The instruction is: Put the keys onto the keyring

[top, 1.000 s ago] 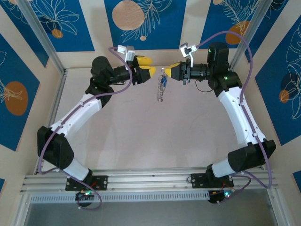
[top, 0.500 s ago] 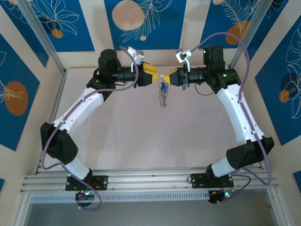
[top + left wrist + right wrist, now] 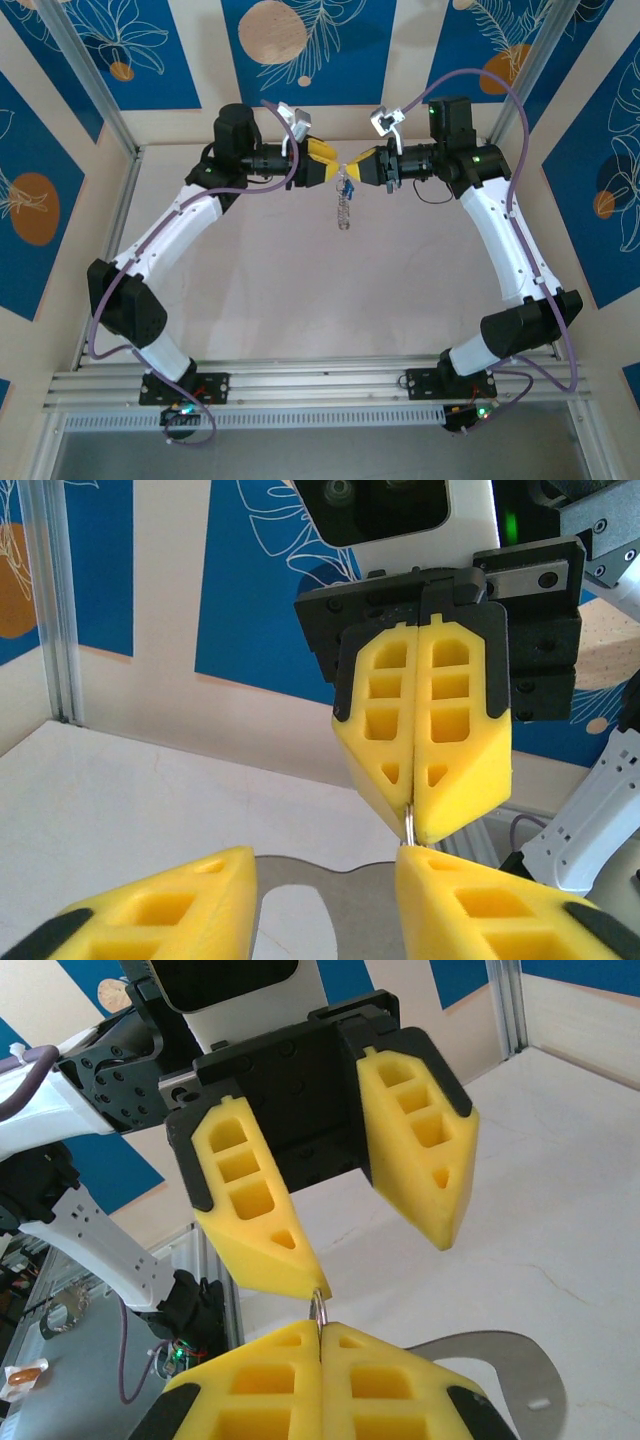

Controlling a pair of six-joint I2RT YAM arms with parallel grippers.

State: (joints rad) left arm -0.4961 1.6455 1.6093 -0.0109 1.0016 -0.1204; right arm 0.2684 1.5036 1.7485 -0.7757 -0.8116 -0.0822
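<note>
- Yellow wedge-shaped fingers (image 3: 250, 1200), moulded with rows of square and triangular pockets, tip both pincers. Each pair sits in a matt black housing (image 3: 290, 1090).
- From above, the pincers meet nose to nose at 12 o'clock of the table (image 3: 300, 290). The left gripper (image 3: 335, 166) reaches in from 9 o'clock and the right gripper (image 3: 352, 166) from 3 o'clock.
- Right gripper: its two fingers are pressed flat together. A thin loop of bright wire, the top of the keyring (image 3: 318, 1306), is pinched between their tips.
- Left gripper: its fingers stand apart with nothing between them. In the right wrist view, the tip of one finger touches the wire loop just where it leaves the right pincer.
- Overhead, the rest of the keyring hangs from the clamped loop straight toward 6 o'clock, a slim, silvery, chain-like strand in mid-air above the table.
- The key (image 3: 349, 187) is a small blue speck near the top of that strand, too small to make out its shape.
- The table top is smooth and pale pinkish, with faint stone-like veins.
- Blue panels (image 3: 350, 60) with white line-drawn leaves and orange discs wall the cell.
- The arms (image 3: 170, 235) have white shells and black joints, with purple cables (image 3: 520, 110) looping along them.
</note>
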